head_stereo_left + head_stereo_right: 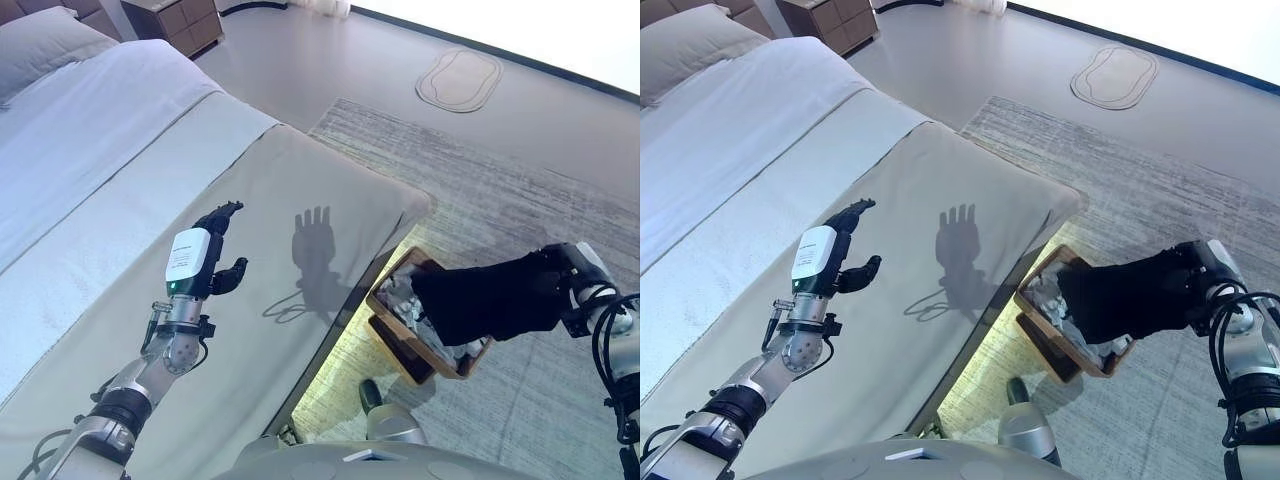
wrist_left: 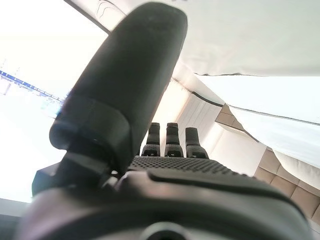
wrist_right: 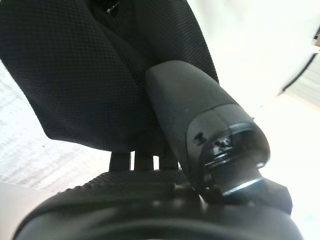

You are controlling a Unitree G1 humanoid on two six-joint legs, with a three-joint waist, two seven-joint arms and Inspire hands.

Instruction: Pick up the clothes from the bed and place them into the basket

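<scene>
My right hand (image 1: 565, 275) is shut on a black garment (image 1: 490, 297) and holds it over the brown basket (image 1: 385, 307) on the rug beside the bed. The garment hangs down into the basket's opening, over light clothes (image 1: 403, 293) lying inside. In the right wrist view the black cloth (image 3: 100, 70) drapes over my fingers, with the thumb (image 3: 200, 120) pressed against it. My left hand (image 1: 215, 250) is open and empty, raised above the beige bedspread (image 1: 270, 230) near the foot of the bed. Its straight fingers (image 2: 170, 140) show in the left wrist view.
The bed (image 1: 110, 130) has a white sheet and a grey pillow (image 1: 40, 45) at its head. A wooden nightstand (image 1: 180, 20) stands beyond it. A grey rug (image 1: 500, 190) covers the floor by the basket, and an oval mat (image 1: 458, 80) lies farther off.
</scene>
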